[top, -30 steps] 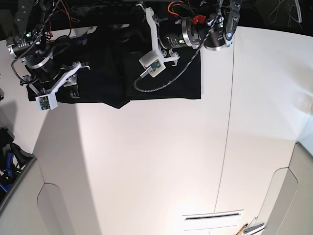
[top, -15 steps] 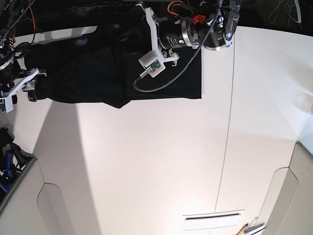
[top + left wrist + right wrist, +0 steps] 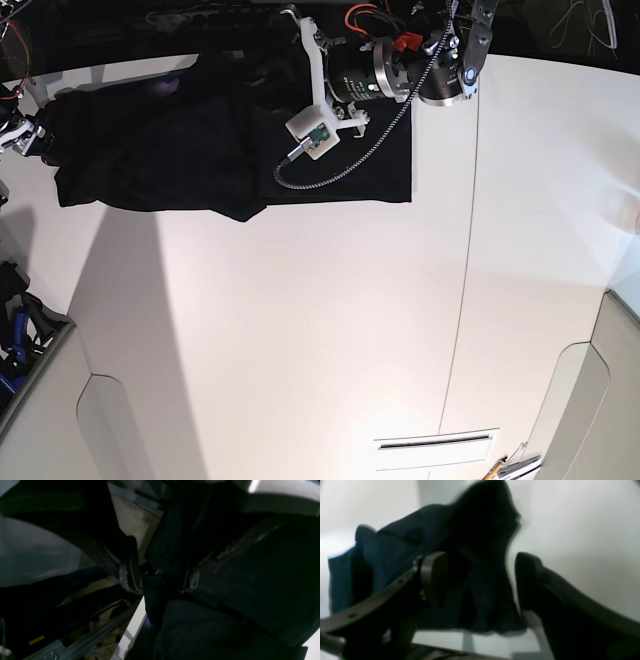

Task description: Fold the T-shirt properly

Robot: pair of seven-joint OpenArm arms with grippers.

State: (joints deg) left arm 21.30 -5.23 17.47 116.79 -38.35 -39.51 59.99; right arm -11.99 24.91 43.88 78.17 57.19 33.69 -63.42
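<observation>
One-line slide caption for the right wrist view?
Right gripper with jaws apart, a bunched fold of the black T-shirt between them over the white table.

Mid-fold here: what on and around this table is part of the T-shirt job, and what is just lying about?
Part of the job:
- T-shirt, black, spread along the table's far edge
- left gripper, cloth between its fingers
- right gripper, open, cloth bunched just beyond it

Lying about:
- white table
- white slotted plate at the near edge
- tool tips beside it, too small to identify
</observation>
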